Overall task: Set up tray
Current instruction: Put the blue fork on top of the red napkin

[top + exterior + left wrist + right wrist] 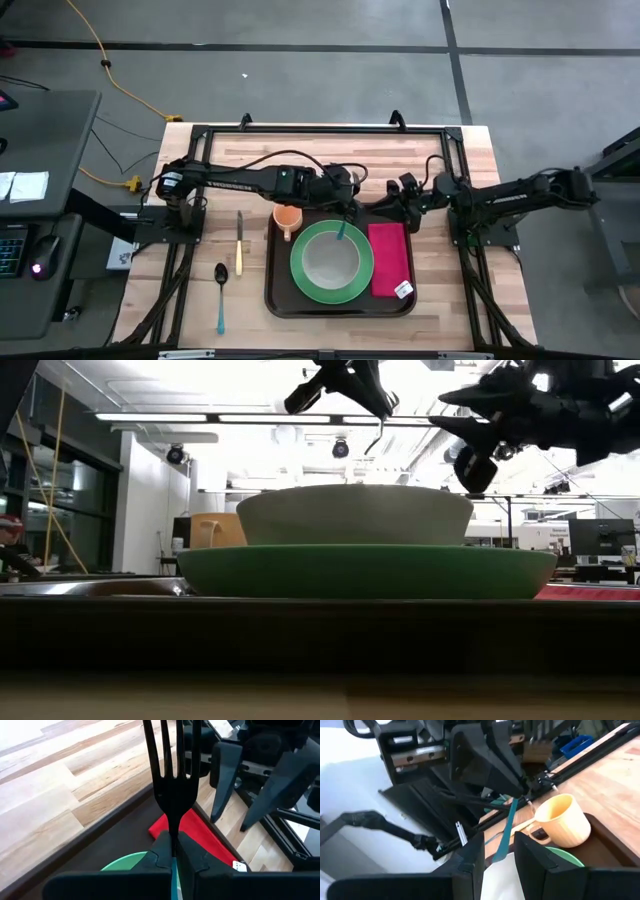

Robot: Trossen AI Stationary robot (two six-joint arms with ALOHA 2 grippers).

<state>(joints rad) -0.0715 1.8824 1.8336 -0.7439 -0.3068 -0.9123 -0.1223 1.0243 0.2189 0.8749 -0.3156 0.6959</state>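
The dark-brown tray [281,292] lies in the middle of the table. It holds a green plate [300,265] with a grey bowl [332,262], a red napkin [388,258] and a yellow cup [288,216]. My left gripper [347,208] hovers over the tray's far edge, shut on a fork [170,775] with dark tines and a teal handle [342,231]. My right gripper [406,192] stands open just right of it, above the tray's far right corner, with nothing between its fingers [225,785]. My left gripper pinches the fork's neck [173,837], where the dark head meets the teal handle, between its two fingers. The fork stands across the fingers, tines pointing up. The handle [508,827] slants down under the gripper, and the fork is clear of plate and tray.
A knife [239,243] and a teal-handled spoon [221,295] lie on the wood left of the tray. A small white tag [403,290] sits on the napkin's near end. A black frame [320,130] rims the table.
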